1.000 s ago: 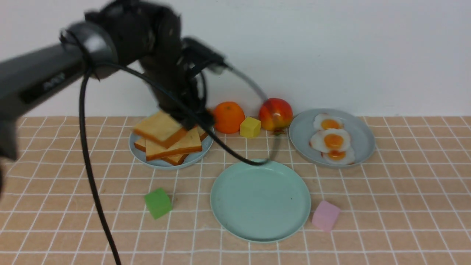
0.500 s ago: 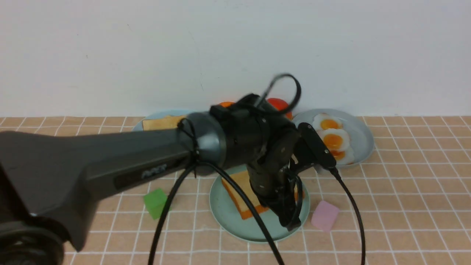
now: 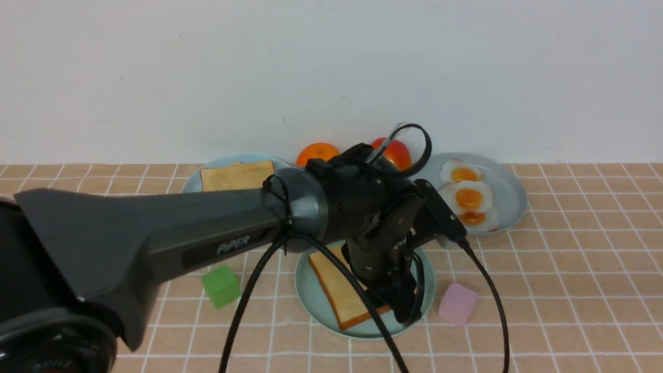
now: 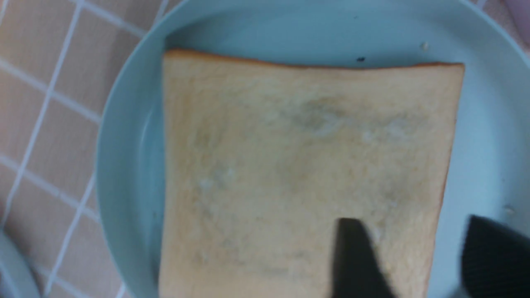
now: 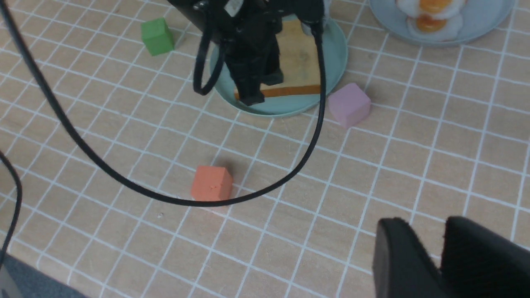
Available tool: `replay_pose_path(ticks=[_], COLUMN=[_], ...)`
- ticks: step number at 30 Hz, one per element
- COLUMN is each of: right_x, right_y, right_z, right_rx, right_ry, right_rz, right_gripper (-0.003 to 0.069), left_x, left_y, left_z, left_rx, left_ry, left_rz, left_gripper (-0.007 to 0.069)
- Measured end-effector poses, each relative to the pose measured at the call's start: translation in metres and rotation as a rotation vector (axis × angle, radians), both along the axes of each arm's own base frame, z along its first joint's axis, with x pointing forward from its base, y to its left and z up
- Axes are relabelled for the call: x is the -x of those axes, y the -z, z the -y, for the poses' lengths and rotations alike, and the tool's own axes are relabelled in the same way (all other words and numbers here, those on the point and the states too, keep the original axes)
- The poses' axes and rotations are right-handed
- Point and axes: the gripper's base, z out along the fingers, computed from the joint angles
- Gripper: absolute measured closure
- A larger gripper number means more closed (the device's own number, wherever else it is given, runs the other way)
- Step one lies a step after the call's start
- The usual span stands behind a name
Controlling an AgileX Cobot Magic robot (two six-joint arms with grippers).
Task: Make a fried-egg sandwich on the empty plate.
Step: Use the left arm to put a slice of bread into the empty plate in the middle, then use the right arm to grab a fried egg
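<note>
One golden toast slice [image 3: 336,290] lies flat on the mint-green plate [image 3: 310,305]; it also shows in the left wrist view [image 4: 306,165] and the right wrist view [image 5: 300,62]. My left gripper [image 3: 406,311] hangs just over the slice's right edge, jaws apart, one finger over the toast and one over the bare plate [image 4: 128,165]. Another toast slice [image 3: 237,175] rests on the back-left blue-grey plate [image 3: 192,182]. Three fried eggs, the widest [image 3: 469,199] in the middle, lie on the back-right plate [image 3: 510,197]. My right gripper [image 5: 430,227] is partly open, above the bare cloth.
An orange [image 3: 317,154] and a red fruit [image 3: 399,153] stand at the back behind my left arm. A green cube [image 3: 221,286] lies left of the mint plate, a pink cube [image 3: 458,304] right of it, an orange cube [image 5: 211,183] nearer. The left arm's cable loops over the cloth.
My left arm carried a toast slice from the back-left plate to the mint plate. The slice now lies flat there and the jaws stand apart.
</note>
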Motion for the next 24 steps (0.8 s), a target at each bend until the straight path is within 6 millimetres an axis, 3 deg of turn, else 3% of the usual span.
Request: replay_pose_path(ticks=[3, 6, 9, 10, 11, 12, 13, 15, 18, 19, 22, 24], right_x=[-0.015, -0.044, -0.082, -0.085, -0.108, -0.111, -0.133, -0.168, -0.218, -0.224, -0.279, -0.306], right_y=[0.0, 0.003, 0.015, 0.015, 0.024, 0.026, 0.034, 0.048, 0.065, 0.067, 0.089, 0.102], right_z=[-0.001, -0.004, -0.009, -0.01, -0.013, -0.013, -0.016, -0.019, -0.016, -0.015, -0.005, 0.0], right_rx=[-0.032, -0.054, -0.067, -0.071, -0.086, -0.088, -0.097, -0.102, -0.103, -0.104, -0.119, -0.122], right_ry=[0.043, 0.081, 0.102, 0.105, 0.123, 0.126, 0.15, 0.184, 0.242, 0.25, 0.3, 0.303], right_rz=[-0.022, -0.058, -0.144, -0.145, -0.182, -0.186, -0.202, -0.233, -0.271, -0.278, -0.338, -0.368], right_gripper=[0.0379, 0.0332, 0.0325, 0.0325, 0.0325, 0.0325, 0.0325, 0.0325, 0.0325, 0.0325, 0.0325, 0.0325], left_x=[0.002, 0.009, 0.029, 0.03, 0.045, 0.046, 0.06, 0.082, 0.112, 0.116, 0.15, 0.165], left_y=[-0.026, -0.078, -0.139, -0.143, -0.175, -0.179, -0.202, -0.227, -0.24, -0.243, -0.233, -0.214], left_z=[-0.003, -0.008, -0.025, -0.026, -0.039, -0.041, -0.054, -0.078, -0.109, -0.113, -0.148, -0.163], left_rx=[0.032, 0.173, 0.326, 0.339, 0.409, 0.417, 0.464, 0.522, 0.582, 0.594, 0.645, 0.668], left_ry=[-0.075, -0.175, -0.214, -0.215, -0.21, -0.209, -0.201, -0.203, -0.215, -0.213, -0.206, -0.215], left_rz=[-0.004, 0.032, 0.074, 0.074, 0.106, 0.111, 0.142, 0.178, 0.209, 0.217, 0.25, 0.247], left_gripper=[0.0119, 0.0125, 0.0267, 0.028, 0.0398, 0.043, 0.054, 0.0634, 0.0638, 0.0638, 0.0638, 0.0638])
